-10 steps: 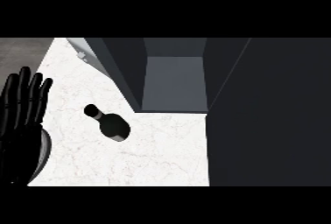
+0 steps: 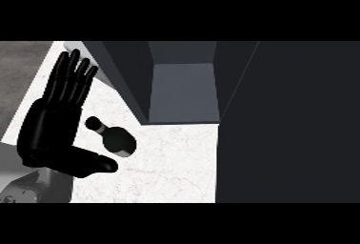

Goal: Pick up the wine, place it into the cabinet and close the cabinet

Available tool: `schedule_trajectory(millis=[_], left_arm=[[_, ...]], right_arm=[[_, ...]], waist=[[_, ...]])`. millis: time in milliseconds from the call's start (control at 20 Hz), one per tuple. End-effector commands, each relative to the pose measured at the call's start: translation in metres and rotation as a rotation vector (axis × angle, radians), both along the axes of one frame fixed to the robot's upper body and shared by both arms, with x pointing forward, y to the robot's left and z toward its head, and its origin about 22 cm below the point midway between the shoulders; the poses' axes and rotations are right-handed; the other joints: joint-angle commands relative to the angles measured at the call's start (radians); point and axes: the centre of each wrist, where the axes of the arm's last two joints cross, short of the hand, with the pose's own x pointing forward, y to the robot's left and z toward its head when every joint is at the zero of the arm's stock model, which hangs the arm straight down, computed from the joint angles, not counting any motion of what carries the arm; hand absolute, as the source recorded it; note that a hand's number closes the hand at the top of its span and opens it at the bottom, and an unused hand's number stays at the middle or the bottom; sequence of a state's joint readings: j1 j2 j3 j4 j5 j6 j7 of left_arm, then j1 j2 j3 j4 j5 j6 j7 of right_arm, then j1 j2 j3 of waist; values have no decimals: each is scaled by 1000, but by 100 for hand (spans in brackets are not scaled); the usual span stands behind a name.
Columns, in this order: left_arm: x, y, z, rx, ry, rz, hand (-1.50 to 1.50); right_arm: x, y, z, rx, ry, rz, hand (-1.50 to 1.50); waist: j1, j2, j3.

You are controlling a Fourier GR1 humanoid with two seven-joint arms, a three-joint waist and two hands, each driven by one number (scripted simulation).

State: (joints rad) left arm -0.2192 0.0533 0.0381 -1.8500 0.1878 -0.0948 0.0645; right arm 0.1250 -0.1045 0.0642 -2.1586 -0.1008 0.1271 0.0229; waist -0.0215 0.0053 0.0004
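White, faintly veined marble makes up the counter (image 2: 175, 167), and on it stands the wine (image 2: 114, 137), a dark bottle seen steeply from above so that its black cap points up and to the left while its wider body spreads down and to the right. A pale band shows on the neck just below the cap.

Just to the left of the bottle is the left hand (image 2: 53, 124), black and glossy, at the end of a grey forearm (image 2: 32, 188) that comes in from the lower left corner. Its fingers (image 2: 70, 81) are straight and spread a little, pointing away toward the far side of the counter, while the thumb (image 2: 88, 162) juts out to the right, passing just beneath the bottle's base. The bottle sits in the crook between palm and thumb, close to both, but nothing is curled round it; whether the thumb actually touches the glass I cannot tell from here.

Beyond the bottle, up and to the right, the cabinet (image 2: 183, 95) stands open, its grey interior showing between darker side walls. A large dark panel (image 2: 288, 124) fills the right side of the view. The right hand is nowhere to be seen.
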Motion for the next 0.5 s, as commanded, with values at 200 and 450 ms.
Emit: schedule_trajectory(millis=[200, 450], left_arm=[[22, -12, 7, -127, 130, -115, -150], [7, -15, 10, -141, 147, -115, -150]], right_arm=[[-25, -17, 27, -1, 86, 105, -150], [-37, -4, 34, 0, 77, 100, -150]], waist=[[13, -6, 0], [18, -6, 0]])
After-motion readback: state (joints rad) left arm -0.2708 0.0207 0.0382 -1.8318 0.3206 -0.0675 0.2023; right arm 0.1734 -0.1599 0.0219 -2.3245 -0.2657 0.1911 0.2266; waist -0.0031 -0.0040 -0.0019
